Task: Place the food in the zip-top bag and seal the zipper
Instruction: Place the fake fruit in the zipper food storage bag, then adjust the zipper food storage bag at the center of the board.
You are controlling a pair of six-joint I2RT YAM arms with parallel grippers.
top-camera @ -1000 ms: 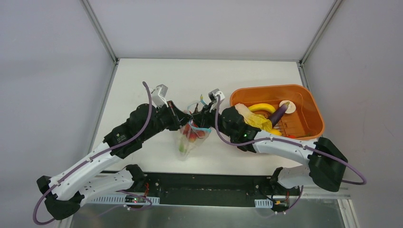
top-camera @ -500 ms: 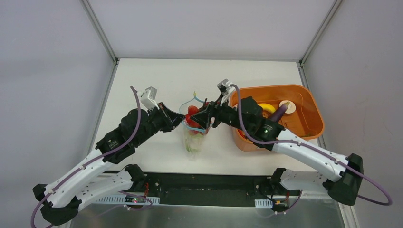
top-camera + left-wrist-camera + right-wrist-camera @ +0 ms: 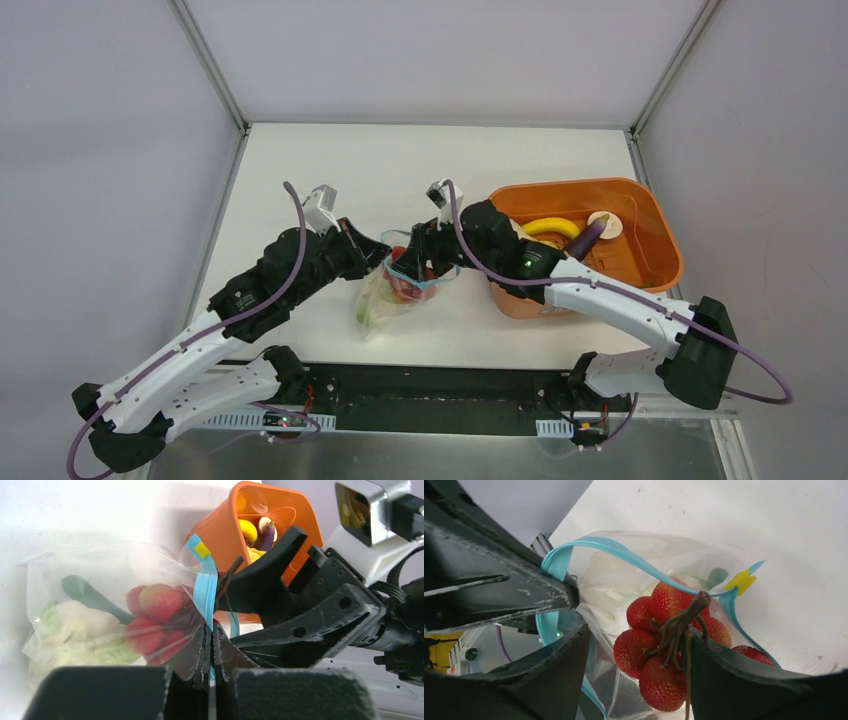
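Observation:
The clear zip-top bag (image 3: 385, 300) hangs at the table's middle, mouth open and bottom clear of the table. My left gripper (image 3: 211, 630) is shut on its blue zipper (image 3: 205, 587) at one mouth edge. A cluster of red strawberries (image 3: 659, 645) sits in the mouth, with pale green and white food (image 3: 75, 630) deeper inside. My right gripper (image 3: 640, 635) stands open astride the strawberries, their brown stem (image 3: 684, 620) leaning on one finger. In the top view the right gripper (image 3: 415, 265) meets the left gripper (image 3: 385, 262) at the bag's mouth.
The orange tub (image 3: 640, 215) stands to the right of the bag, holding a yellow piece (image 3: 550, 227), a purple eggplant (image 3: 588, 236) and a mushroom (image 3: 604, 224). A yellow slider tab (image 3: 740, 581) sits on the zipper's far end. White walls enclose the table.
My right gripper has opened over the bag's mouth, and the strawberries now sit inside it. The bag's bottom has swung to the left. My left gripper kept its hold.

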